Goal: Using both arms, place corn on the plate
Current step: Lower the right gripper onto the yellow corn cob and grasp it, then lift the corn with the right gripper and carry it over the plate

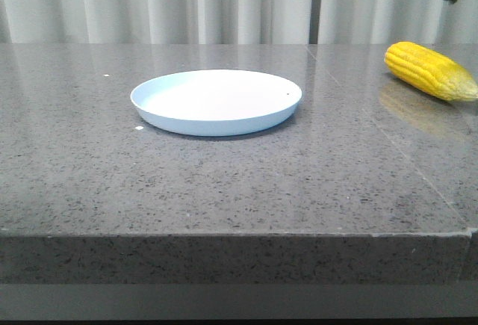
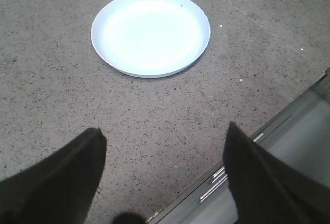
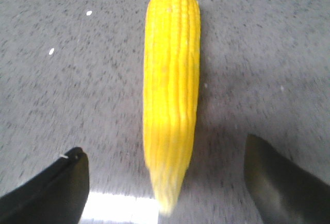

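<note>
The right gripper (image 3: pixel 165 183) is spread wide and empty, its 2 fingers straddling the tapered end of the corn (image 3: pixel 171 90) without contact. The corn is lying flat on the stone table (image 1: pixel 224 183) at the far right, well apart from the plate (image 1: pixel 216 101). The left gripper (image 2: pixel 165 172) is likewise wide open and empty, hung above the table near the plate. The approach step is judged to be in hand; descent and closure on the cob are required next.

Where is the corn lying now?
In the front view, the corn lies on the table's far right, well right of the plate; the right hand is open above it.
</note>
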You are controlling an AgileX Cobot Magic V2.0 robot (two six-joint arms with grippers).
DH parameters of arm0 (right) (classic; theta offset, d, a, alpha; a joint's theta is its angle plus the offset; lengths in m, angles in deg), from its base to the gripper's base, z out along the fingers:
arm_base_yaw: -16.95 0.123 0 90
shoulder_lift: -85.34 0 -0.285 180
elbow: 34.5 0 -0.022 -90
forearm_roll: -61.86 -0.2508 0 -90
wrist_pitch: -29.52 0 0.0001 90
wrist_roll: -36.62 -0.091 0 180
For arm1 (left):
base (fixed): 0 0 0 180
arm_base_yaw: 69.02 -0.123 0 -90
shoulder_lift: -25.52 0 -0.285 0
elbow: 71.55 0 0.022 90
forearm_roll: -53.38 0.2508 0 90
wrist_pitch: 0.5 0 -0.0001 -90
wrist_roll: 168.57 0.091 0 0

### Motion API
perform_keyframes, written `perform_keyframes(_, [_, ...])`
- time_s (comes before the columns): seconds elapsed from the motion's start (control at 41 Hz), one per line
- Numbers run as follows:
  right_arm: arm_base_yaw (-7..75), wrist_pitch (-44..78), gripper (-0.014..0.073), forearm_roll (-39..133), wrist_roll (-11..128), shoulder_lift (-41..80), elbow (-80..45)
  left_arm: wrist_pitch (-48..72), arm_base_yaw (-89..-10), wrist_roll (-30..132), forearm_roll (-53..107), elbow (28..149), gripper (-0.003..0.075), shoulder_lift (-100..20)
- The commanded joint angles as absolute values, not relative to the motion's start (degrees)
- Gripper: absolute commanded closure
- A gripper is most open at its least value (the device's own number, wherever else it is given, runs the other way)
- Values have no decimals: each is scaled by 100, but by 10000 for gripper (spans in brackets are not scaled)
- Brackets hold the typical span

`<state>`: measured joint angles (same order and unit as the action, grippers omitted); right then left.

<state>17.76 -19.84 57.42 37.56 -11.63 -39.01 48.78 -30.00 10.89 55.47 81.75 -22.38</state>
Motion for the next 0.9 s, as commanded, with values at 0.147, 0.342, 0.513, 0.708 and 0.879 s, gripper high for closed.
perform_keyframes(0.147, [1767,-1768,-39,5763,3822,-2177,-4945,4513,-2950,1009,5555,8316,240,-2222])
perform_keyframes(0.342, [1767,-1740,-39,5763,3822,-2776,-5198,4513,-2950,1009,5555,8316,240,-2222])
perform_keyframes(0.513, [1767,-1814,24,5763,3822,-2945,-5198,4513,-2950,1009,5555,8316,240,-2222])
perform_keyframes(0.708, [1767,-1931,382,5753,3822,-2925,-5198,4513,-2950,1009,5555,8316,240,-2222])
perform_keyframes(0.879, [1779,-2074,389,5753,3822,-2701,-5210,4513,-2950,1009,5555,8316,240,-2222])
